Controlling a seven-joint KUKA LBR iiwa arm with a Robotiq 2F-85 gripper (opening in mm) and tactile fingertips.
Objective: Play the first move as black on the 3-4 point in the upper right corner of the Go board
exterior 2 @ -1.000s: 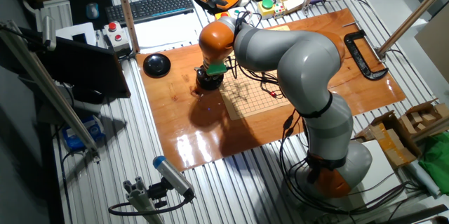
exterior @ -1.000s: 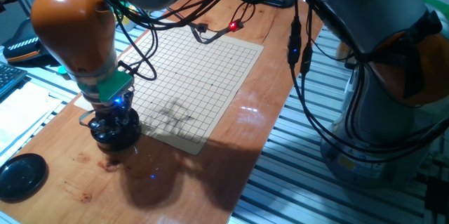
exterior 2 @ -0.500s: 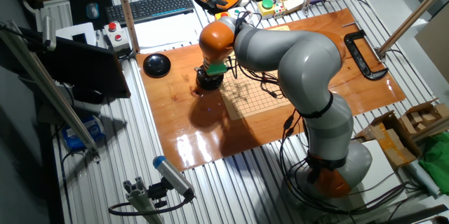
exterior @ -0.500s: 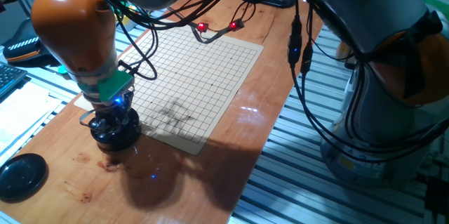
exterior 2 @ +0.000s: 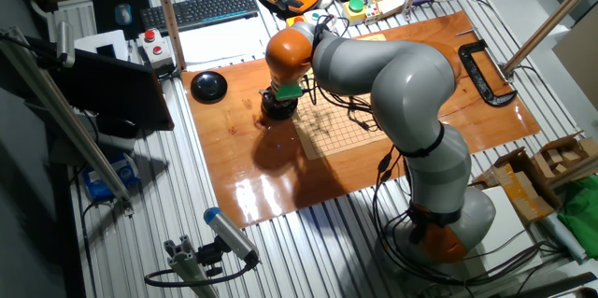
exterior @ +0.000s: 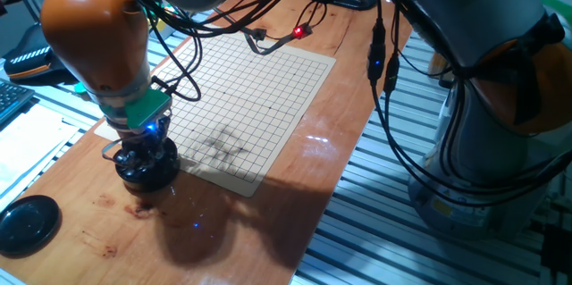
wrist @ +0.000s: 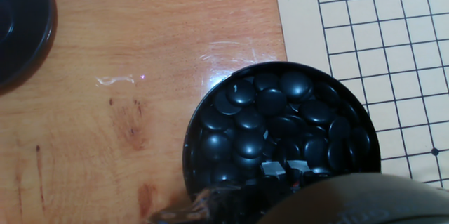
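A round black bowl (wrist: 191, 140) full of glossy black stones (wrist: 256, 122) stands on the wooden table just off the Go board's (exterior: 241, 106) edge. My gripper (wrist: 277, 175) is lowered straight into the bowl (exterior: 147, 171); its fingertips sit among the stones at the bottom of the hand view, blurred and partly hidden by the hand. I cannot tell whether a stone is held. The board (wrist: 365, 27) shows only bare grid lines with no stones on it; the 3-4 point carries no mark. The other fixed view shows the arm bent over the bowl (exterior 2: 276, 106).
The bowl's black lid (exterior: 27, 222) lies on the table to the left, also in the hand view (wrist: 21, 20). Cables (exterior: 268, 39) with a red light hang over the board's far edge. A keyboard (exterior 2: 201, 8) and a black clamp (exterior 2: 486, 74) lie further off.
The arm and the bowl have not moved. Only the red lights on the cables blink.
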